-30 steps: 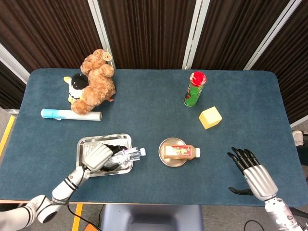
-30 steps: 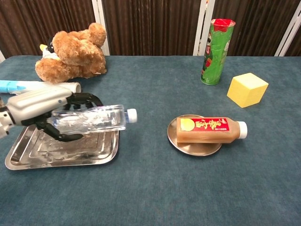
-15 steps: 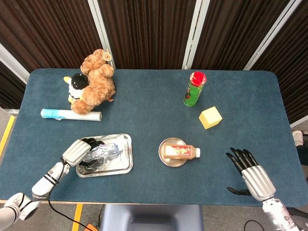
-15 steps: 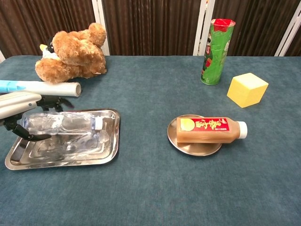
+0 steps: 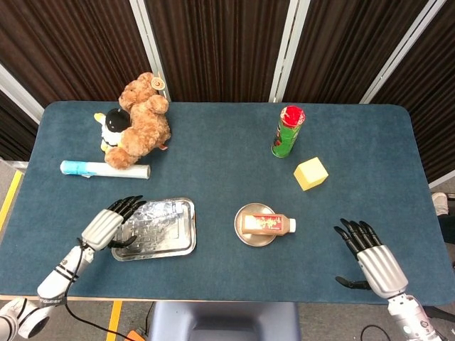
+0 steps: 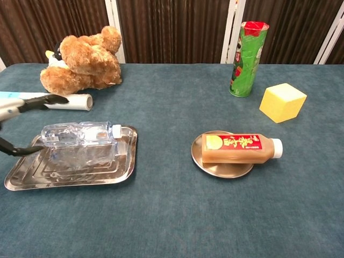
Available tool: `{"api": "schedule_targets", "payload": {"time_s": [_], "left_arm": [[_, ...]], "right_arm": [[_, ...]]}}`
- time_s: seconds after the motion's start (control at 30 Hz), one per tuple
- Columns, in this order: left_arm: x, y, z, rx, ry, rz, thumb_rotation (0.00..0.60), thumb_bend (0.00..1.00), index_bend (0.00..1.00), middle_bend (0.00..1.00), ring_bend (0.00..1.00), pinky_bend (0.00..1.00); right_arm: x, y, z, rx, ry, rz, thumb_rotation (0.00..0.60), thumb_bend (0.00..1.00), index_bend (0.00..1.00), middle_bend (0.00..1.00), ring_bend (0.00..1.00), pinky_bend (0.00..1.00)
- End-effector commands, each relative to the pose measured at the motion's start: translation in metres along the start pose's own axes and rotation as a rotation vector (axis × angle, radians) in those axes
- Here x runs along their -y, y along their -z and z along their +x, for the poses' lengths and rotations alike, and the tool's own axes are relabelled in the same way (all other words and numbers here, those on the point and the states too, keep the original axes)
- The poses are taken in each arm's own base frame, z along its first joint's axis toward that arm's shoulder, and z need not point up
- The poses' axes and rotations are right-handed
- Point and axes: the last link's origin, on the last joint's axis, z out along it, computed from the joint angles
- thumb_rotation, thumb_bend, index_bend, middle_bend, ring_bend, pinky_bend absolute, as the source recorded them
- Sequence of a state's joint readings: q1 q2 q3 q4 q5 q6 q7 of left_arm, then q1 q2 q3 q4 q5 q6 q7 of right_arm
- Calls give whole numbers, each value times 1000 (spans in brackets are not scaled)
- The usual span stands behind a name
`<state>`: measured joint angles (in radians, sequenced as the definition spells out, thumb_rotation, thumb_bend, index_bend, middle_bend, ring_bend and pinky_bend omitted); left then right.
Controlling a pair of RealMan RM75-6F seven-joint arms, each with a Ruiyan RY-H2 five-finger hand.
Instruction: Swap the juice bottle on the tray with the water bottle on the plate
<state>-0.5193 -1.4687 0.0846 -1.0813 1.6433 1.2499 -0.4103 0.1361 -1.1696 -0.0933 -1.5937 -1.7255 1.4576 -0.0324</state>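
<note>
The clear water bottle [image 6: 80, 134] lies on its side in the steel tray [image 6: 70, 174], cap toward the right; in the head view the water bottle [image 5: 158, 217] shows inside the tray [image 5: 181, 245]. My left hand [image 5: 108, 226] is just left of the tray, fingers spread, holding nothing; its fingertips [image 6: 45, 100] show at the left edge of the chest view. The brown juice bottle [image 5: 266, 224] lies across the small round plate [image 5: 247, 237]; the chest view also shows the juice bottle [image 6: 239, 148] on the plate [image 6: 215, 166]. My right hand [image 5: 373, 257] hovers open near the table's front right.
A teddy bear [image 5: 142, 119] with a penguin toy [image 5: 114, 128] sits at the back left, a white tube [image 5: 105, 169] in front of them. A green can [image 5: 287, 131] and yellow block [image 5: 311, 173] stand at the back right.
My left hand carried the water bottle left over the tray, set it down there and let go, then drew back to the left. The right hand barely moved.
</note>
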Motion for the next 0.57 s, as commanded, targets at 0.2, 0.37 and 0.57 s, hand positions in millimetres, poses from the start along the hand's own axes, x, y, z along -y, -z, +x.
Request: {"api": "schedule_targets", "payload": {"time_s": [0.2,0.37,0.57], "left_arm": [[-34,127,35,-282,-85,178,600,387,0,0,0,33],[-34,162,36,-348,-133,237,600,403,0,0,0,23],[-28,159,35,-303,-137,241,600,412,0,0,0,18]], "right_arm": [[1,12,8,-113,81,-42,600,178,0,0,0,0],[0,18,5,-127,120,-88,600,178,0,0,0,0],[0,17,4,-116,129,-91,600,177,0,0,0,0]]}}
